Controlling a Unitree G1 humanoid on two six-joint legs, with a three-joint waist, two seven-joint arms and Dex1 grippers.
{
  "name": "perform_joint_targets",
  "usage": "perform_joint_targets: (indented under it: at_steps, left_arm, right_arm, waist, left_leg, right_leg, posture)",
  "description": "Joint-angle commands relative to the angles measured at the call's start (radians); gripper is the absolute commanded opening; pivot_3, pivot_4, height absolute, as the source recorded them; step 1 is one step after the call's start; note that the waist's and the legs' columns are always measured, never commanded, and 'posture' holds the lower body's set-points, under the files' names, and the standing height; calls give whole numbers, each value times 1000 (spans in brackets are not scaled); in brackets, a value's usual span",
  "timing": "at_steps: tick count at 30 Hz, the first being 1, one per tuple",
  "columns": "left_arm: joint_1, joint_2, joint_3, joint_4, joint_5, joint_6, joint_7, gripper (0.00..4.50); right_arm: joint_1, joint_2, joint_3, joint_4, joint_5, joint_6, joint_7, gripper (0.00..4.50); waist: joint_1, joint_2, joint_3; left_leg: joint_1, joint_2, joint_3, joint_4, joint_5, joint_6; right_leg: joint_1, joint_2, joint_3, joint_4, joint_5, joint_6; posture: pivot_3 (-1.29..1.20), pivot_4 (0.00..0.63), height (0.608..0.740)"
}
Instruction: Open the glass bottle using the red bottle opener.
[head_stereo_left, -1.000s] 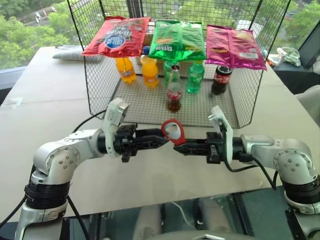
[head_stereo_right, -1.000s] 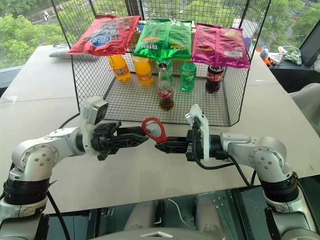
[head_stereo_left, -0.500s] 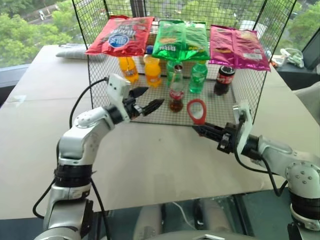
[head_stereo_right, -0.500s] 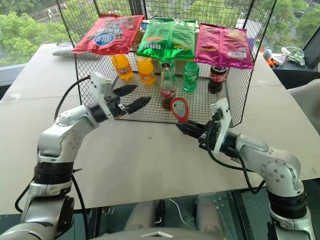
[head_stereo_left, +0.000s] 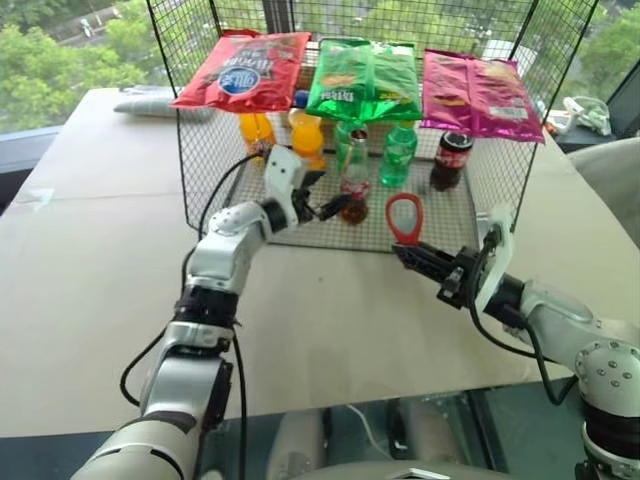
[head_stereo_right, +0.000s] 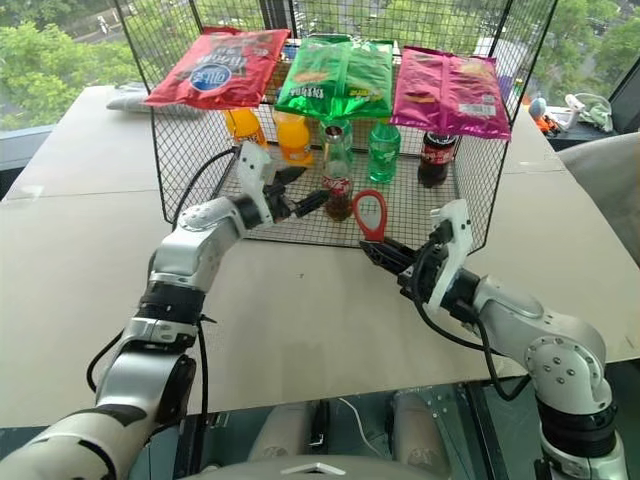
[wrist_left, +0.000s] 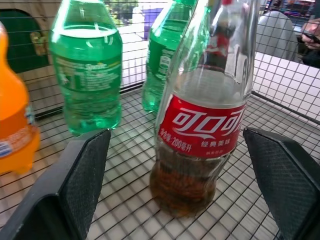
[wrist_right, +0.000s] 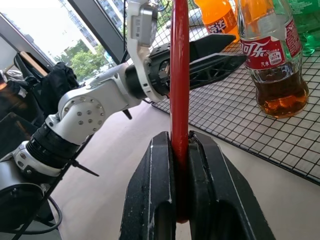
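The glass bottle (wrist_left: 202, 125) is being framed upright on the wire rack (head_stereo_left: 440, 225) between the left claw's (head_stereo_left: 325, 205) spread fingers. The red bottle opener (head_stereo_left: 404, 218) is being clamped upright in the right claw (head_stereo_left: 415, 258) above the worktop (head_stereo_left: 90, 250).

Bright window daylight, soft shadows, sharp frames, blown-out sky

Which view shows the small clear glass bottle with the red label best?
Left wrist view: the small clear glass bottle with the red label looms large between open jaws. Right wrist view shows its lower half; the eye views show it small on the wire rack.
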Motion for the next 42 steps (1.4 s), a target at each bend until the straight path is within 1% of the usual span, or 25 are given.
perform_joint_targets:
  at_steps: [1,7,12,13,14,16,17,18,20,21,25,28,30,33,37,42]
  left_arm:
    - [-60,-16,1,64,26,-76,-30,4396]
    - [-171,-83,-4,261,67,-175,-62,4396]
    - [-233,-114,11,380,88,-239,-75,4396]
    - [-237,-117,14,390,88,-247,-83,3884]
    - [-240,-118,17,398,88,-255,-89,3657]
    - [-238,-119,24,397,80,-264,-103,2841]
    - [-233,-118,29,383,71,-261,-116,2744]
    - [-227,-115,32,367,63,-256,-127,2740]
    - [-213,-109,38,328,50,-243,-149,2740]
    - [-196,-102,49,275,24,-205,-167,2740]
    - [-24,0,55,-122,-91,17,-261,2740]
    - [110,69,69,-355,-127,102,-242,2740]
    - [179,102,89,-465,-153,160,-213,2740]
    - [250,126,102,-561,-171,189,-185,2740]
    - [354,111,93,-635,-158,164,-145,2740]
    - [414,81,76,-656,-152,148,-110,2740]
  right_arm:
    - [1,-6,-11,-52,27,-26,-11,0]
    - [9,-13,-9,-62,35,-32,-23,0]
    - [19,-17,-5,-76,39,-39,-38,0]
    - [22,-17,-5,-79,40,-40,-41,0]
    - [25,-18,-5,-81,41,-42,-44,0]
    - [28,-20,-3,-84,42,-46,-49,0]
    - [29,-21,-3,-84,41,-48,-50,0]
    - [29,-22,-4,-84,42,-50,-50,0]
    - [30,-24,-4,-84,42,-51,-51,0]
    - [30,-25,-5,-83,42,-52,-50,0]
    - [20,-35,-1,-67,24,-53,-32,0]
    - [4,-37,19,-50,-2,-56,-16,0]
    - [-10,-36,39,-37,-28,-56,-5,0]
    - [-27,-35,66,-12,-71,-58,15,0]
    - [-52,-21,111,17,-134,-64,36,0]
    - [-95,-8,163,61,-227,-70,65,0]
  waist:
    - [0,0,0]
    - [2,-1,0]
    - [-2,-1,0]
    - [-3,-1,0]
    - [-4,-1,0]
    - [-3,-1,0]
    - [-3,-1,0]
    - [-3,-1,1]
    - [-2,-1,1]
    - [-3,-1,1]
    - [-26,-1,1]
    - [-26,0,1]
    - [-26,0,1]
    - [-20,0,1]
    - [-22,0,1]
    - [-20,0,1]
  left_leg:
    - [0,0,0,0,0,0]
    - [0,0,0,0,0,0]
    - [-1,-1,-1,0,0,0]
    - [-1,-1,-1,0,0,0]
    - [-1,0,-1,0,0,0]
    - [-1,0,-1,0,0,0]
    - [-1,0,-1,0,0,0]
    - [-2,0,-1,0,0,0]
    - [-2,0,-2,0,0,0]
    - [-2,0,-2,0,0,0]
    - [-5,1,-3,0,0,0]
    - [-10,1,-6,1,0,0]
    - [-10,2,-6,1,0,0]
    - [-11,1,-7,3,0,0]
    - [-11,1,-8,9,0,0]
    - [-11,1,-8,9,0,0]
  right_leg:
    - [0,0,0,0,0,0]
    - [0,0,0,0,0,0]
    - [0,0,-1,-1,0,0]
    - [0,0,0,-1,0,0]
    - [0,0,-1,-1,0,1]
    - [0,0,-1,-1,0,1]
    - [0,0,-1,-1,0,1]
    - [0,0,-1,-1,0,1]
    - [0,0,-2,-1,0,1]
    - [0,0,-2,-1,0,1]
    - [-3,0,-1,-1,0,1]
    - [-10,0,0,3,0,1]
    - [-11,1,0,4,0,1]
    - [-10,0,-2,4,0,1]
    - [-8,0,-2,5,0,1]
    - [-8,1,-2,5,0,1]
  posture:
    - [0,150,740]
    - [0,150,740]
    - [0,150,740]
    - [0,150,740]
    - [0,150,740]
    - [0,150,740]
    - [0,150,740]
    - [0,150,740]
    - [0,150,740]
    - [0,150,740]
    - [0,150,740]
    - [0,150,740]
    - [0,150,740]
    - [0,150,740]
    - [0,150,740]
    - [0,150,740]
